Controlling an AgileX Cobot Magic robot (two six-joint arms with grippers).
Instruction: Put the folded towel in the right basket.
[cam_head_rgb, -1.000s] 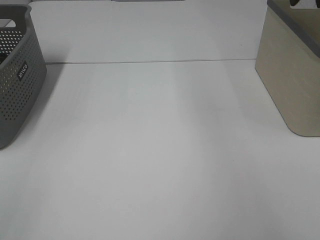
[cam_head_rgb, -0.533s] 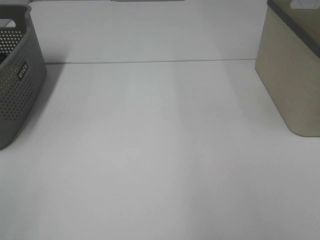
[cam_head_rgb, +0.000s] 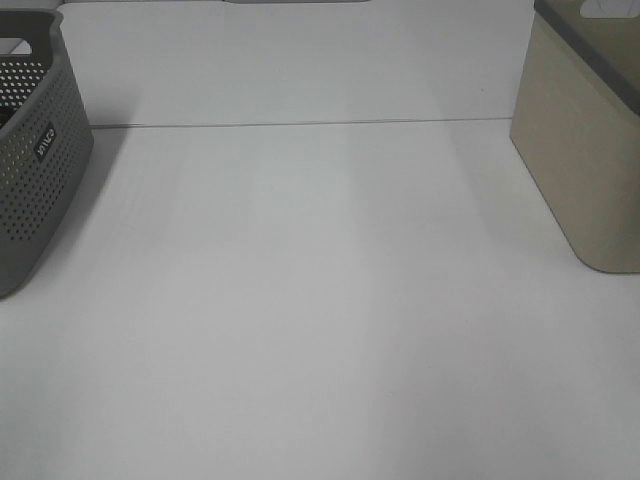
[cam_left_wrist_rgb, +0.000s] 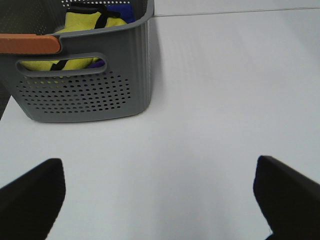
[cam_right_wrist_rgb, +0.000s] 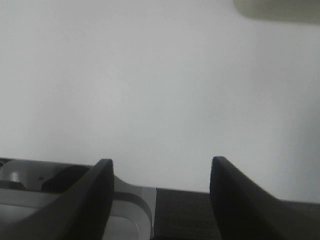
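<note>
The right basket (cam_head_rgb: 585, 150) is beige with a grey rim and stands at the table's right edge. A pale patch (cam_head_rgb: 604, 8) shows in its opening; I cannot tell if it is the folded towel. No towel lies on the table. Neither gripper shows in the exterior high view. My left gripper (cam_left_wrist_rgb: 160, 200) is open and empty over bare table, short of the grey basket. My right gripper (cam_right_wrist_rgb: 161, 195) is open and empty, low over the table, with the beige basket's foot (cam_right_wrist_rgb: 280, 9) far ahead of it.
A grey perforated basket (cam_head_rgb: 35, 150) stands at the left edge. The left wrist view (cam_left_wrist_rgb: 90, 85) shows yellow, black and purple cloth (cam_left_wrist_rgb: 85, 22) inside it. A seam (cam_head_rgb: 300, 124) crosses the white table at the back.
A dark shape that stood in the right basket's opening one second ago is gone; a pale patch shows there now. Nothing else has moved.
</note>
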